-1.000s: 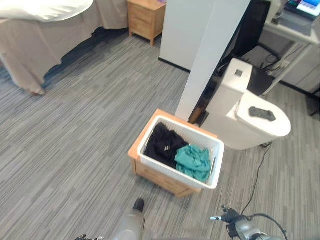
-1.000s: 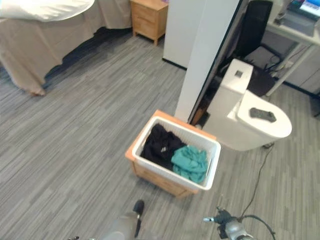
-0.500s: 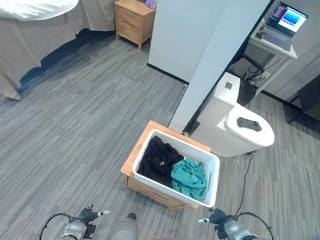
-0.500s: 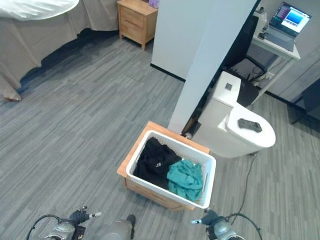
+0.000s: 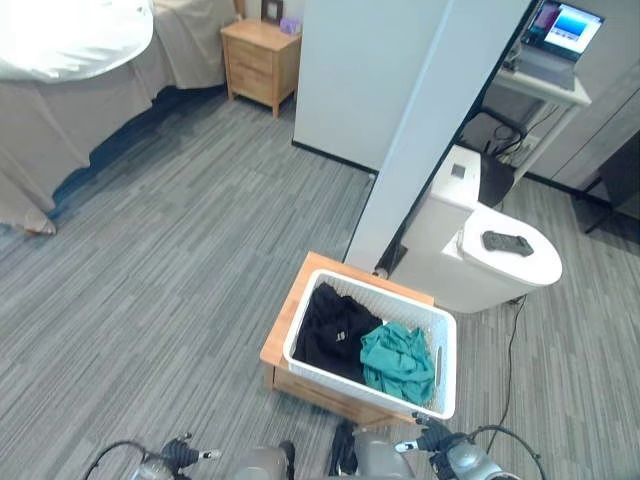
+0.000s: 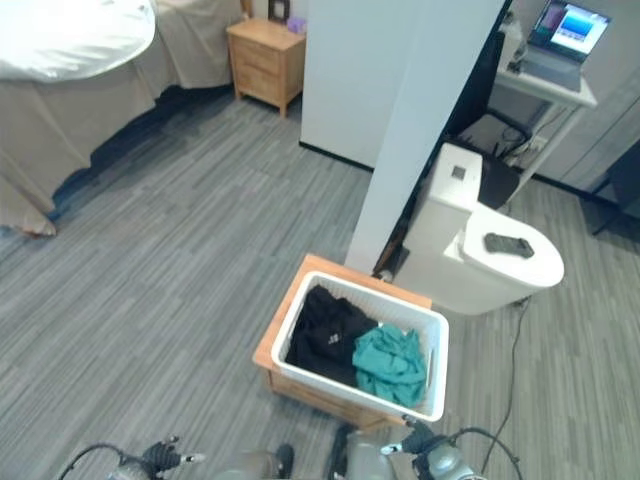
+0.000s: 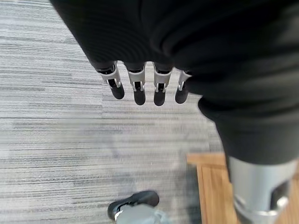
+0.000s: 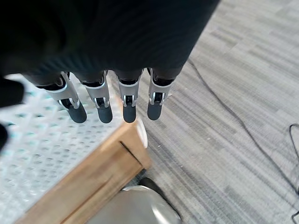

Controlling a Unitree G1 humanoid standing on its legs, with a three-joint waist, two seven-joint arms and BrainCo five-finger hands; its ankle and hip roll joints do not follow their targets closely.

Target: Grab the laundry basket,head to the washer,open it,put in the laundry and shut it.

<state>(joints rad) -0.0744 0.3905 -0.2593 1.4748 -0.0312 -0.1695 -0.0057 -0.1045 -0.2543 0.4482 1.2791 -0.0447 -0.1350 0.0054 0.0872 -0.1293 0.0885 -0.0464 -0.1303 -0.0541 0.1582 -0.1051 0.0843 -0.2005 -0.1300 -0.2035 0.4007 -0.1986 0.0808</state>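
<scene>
**Robot closes in on laundry basket, hands still empty**

Grey striped carpet runs from a draped bed [image 5: 60, 110] and a nightstand [image 5: 262, 62] to a white pillar [image 5: 430, 130], where the basket [image 5: 372, 341] sits on a low wooden box [image 5: 283, 345] with its white rim nearly covering the box top. Black cloth [image 5: 335, 325] fills the basket's left half and teal cloth [image 5: 398, 360] its right, toward the corner nearest the robot. Compared with half a second ago the whole view has shifted, a sign that the camera moved while the basket stayed put on its box; the approach looks nearly done and the grab has not begun. The left hand [image 7: 147, 88] hangs over bare carpet beside the box's edge, fingers straight and holding nothing. The right hand [image 8: 112, 102] hangs above the basket's rim and the box's corner, fingers likewise straight and relaxed, touching neither.
</scene>
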